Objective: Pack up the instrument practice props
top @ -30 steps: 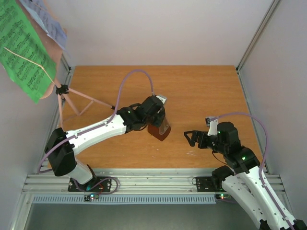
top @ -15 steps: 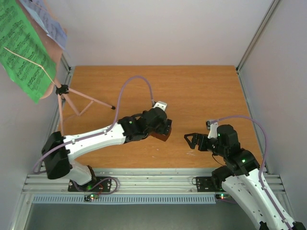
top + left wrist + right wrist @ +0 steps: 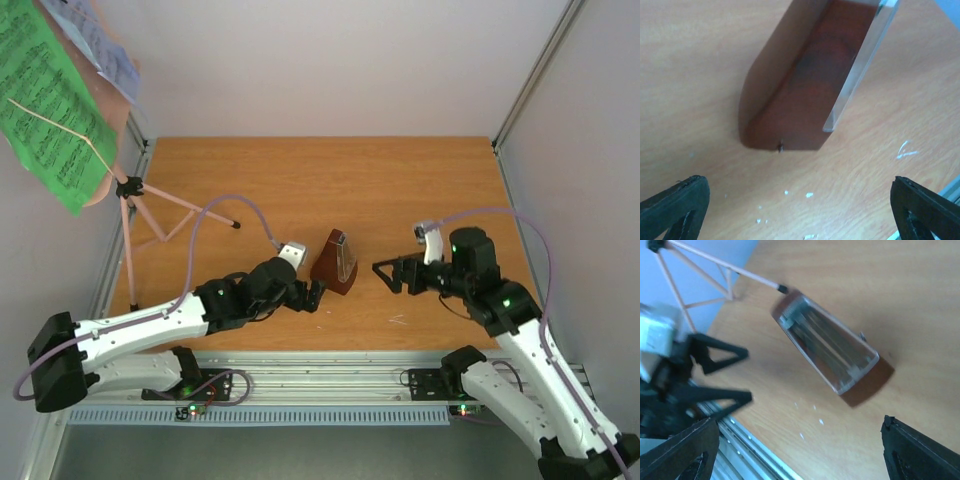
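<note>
Reddish-brown under its clear cover, the metronome (image 3: 334, 262) stood on its base near the middle of the top view, on the bare wood of the table (image 3: 420, 180), with nothing touching it. It sat between the two grippers, probably so that either arm could reach it.

The left gripper (image 3: 313, 297) lay low just to its lower left with fingers spread wide. In the left wrist view the two tips sat in the bottom corners, and the metronome's base was above and between them, apart from both. The right gripper (image 3: 392, 278) faced it from right of centre, also spread, with a strip of table between them. Its wrist view looked onto the clear cover, so that arm seemed lined up to close on the metronome from that side.

Farther out, the stand (image 3: 130, 215) kept its legs planted along the left edge. The sheets (image 3: 50, 100), green and white, rested on its desk in the upper left corner, well apart from both grippers. No box or bag showed in any view, so none of the props looked packed yet.
</note>
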Robot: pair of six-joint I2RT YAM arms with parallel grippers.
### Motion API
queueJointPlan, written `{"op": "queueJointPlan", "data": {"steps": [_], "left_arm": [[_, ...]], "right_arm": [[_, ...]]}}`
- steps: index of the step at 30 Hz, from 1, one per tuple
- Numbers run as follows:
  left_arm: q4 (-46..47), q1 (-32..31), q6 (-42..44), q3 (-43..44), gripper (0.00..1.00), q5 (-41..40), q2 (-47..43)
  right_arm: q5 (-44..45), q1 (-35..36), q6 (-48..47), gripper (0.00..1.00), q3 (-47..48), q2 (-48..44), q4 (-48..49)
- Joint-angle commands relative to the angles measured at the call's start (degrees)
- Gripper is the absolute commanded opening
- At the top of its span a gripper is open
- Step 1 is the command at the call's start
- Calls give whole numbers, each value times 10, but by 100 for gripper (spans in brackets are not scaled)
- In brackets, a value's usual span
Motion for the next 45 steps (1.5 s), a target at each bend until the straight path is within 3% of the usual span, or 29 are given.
{"op": "queueJointPlan", "data": {"steps": [1,10,14,19,25,30,34,45], "left_arm": [[93,7,-25,-49,99,47,-18],[192,24,-35,-77,98,123,21],[209,42,-34,-83,92,126,36],[293,69,-48,-112,85,183,73],[327,70,-42,-99,79,197,135],[285,70,-36,-82,75,159,164],[294,68,-36,-81,72,137,187],[470,31,-22,-125,74,62,250]], "right_arm": [[-43,7,-84,91,71,83,61],[-15,53,-200,89,180,284,97],[-4,68,-245,89,210,345,89],[-33,70,-270,91,221,394,96],[-27,83,-274,85,226,431,102],[5,87,-272,71,225,449,102],[24,91,-265,67,218,454,105],[89,107,-217,61,189,429,109]]}}
